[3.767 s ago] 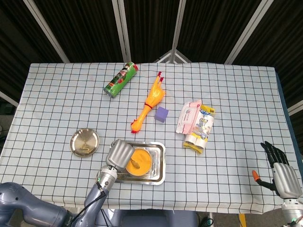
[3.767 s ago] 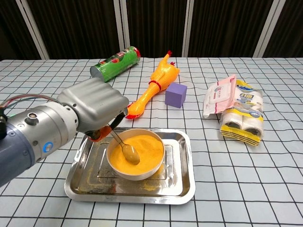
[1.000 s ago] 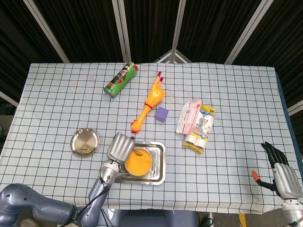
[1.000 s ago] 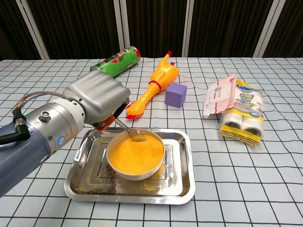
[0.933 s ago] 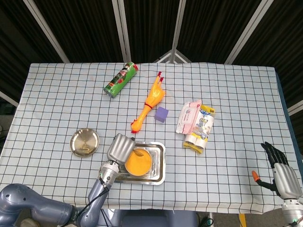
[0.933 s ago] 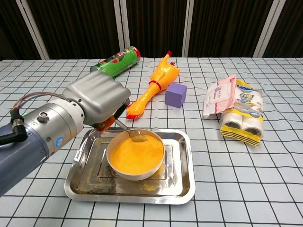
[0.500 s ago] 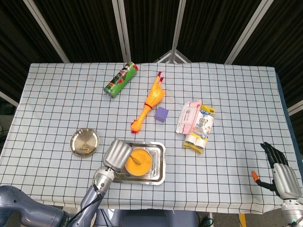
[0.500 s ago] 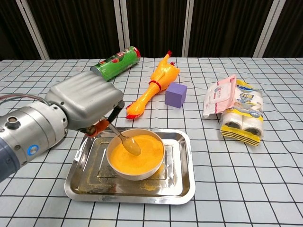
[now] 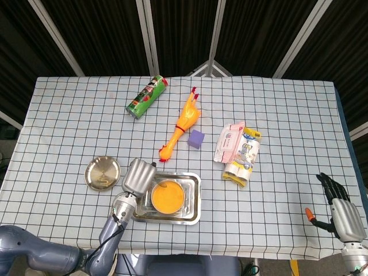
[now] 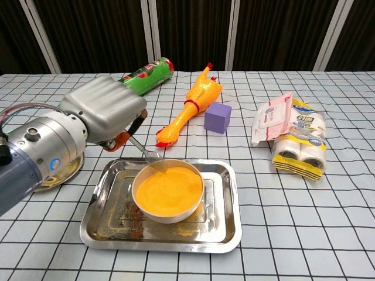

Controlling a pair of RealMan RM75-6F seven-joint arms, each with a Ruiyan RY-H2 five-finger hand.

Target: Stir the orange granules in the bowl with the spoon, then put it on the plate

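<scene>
One shallow rectangular steel tray (image 10: 225, 231) lies nearest on the checked tablecloth (image 10: 328, 222), dusted with stray orange grains. In it stands one round cream-coloured bowl (image 10: 167, 213) filled nearly level with fine orange granules (image 10: 170, 189).

One metal spoon is held over the bowl's rear left rim, its small scoop at the edge of the granules and its shaft slanting up to the left. The left hand (image 10: 104, 116) grips the handle, its fingers curled around it. Half a second ago the scoop lay in the granules near the bowl's middle. It has since been drawn up and back to the rim, and the hand has moved left and away from the bowl.

One round gold-toned metal plate (image 9: 103, 173) lies left of the tray, partly hidden behind the left arm in the chest view.

The right hand (image 9: 339, 202) hangs off the table's right edge, well apart from everything, fingers loosely extended and holding nothing.

Further back sit one purple foam cube (image 10: 217, 117), one yellow rubber chicken (image 10: 190, 108), one pink pack of wet wipes (image 10: 273, 117) overlapping one pack of tissue rolls (image 10: 301, 144), and, farthest, one green crisp tube (image 10: 144, 76) lying on its side.
</scene>
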